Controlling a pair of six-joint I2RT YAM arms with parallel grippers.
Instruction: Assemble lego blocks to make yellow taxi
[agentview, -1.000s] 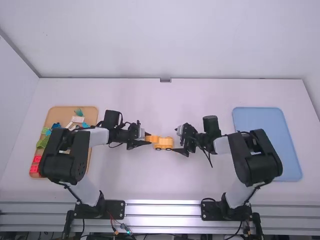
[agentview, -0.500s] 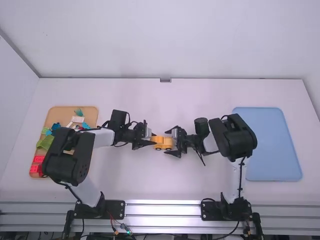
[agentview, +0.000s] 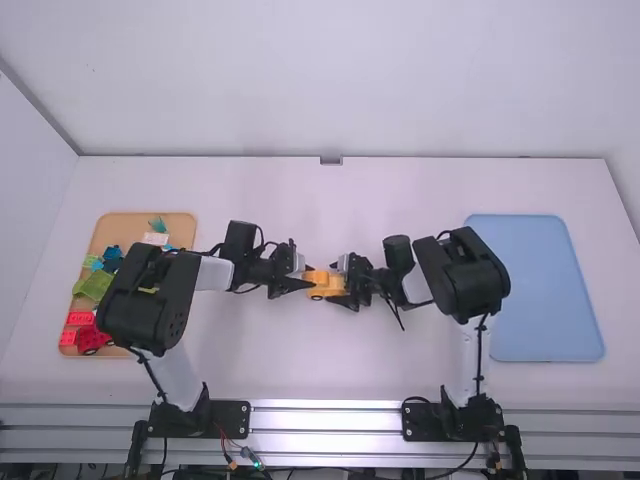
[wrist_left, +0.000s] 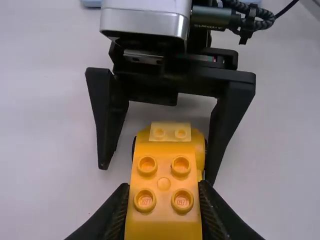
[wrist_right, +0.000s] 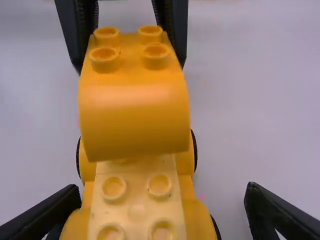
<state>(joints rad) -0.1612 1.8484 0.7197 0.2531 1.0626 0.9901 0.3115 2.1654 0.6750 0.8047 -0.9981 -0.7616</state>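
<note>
White table below, the spread right hand has neared the left hand, which grips a yellow block.

The surface is white. Near its left edge, a tan tray has red, green, blue and white bricks; near its right edge, another tray is plain light blue. Mid-surface, the block is orange-yellow, the base yellow, its plate paler, its wheels black.
</note>
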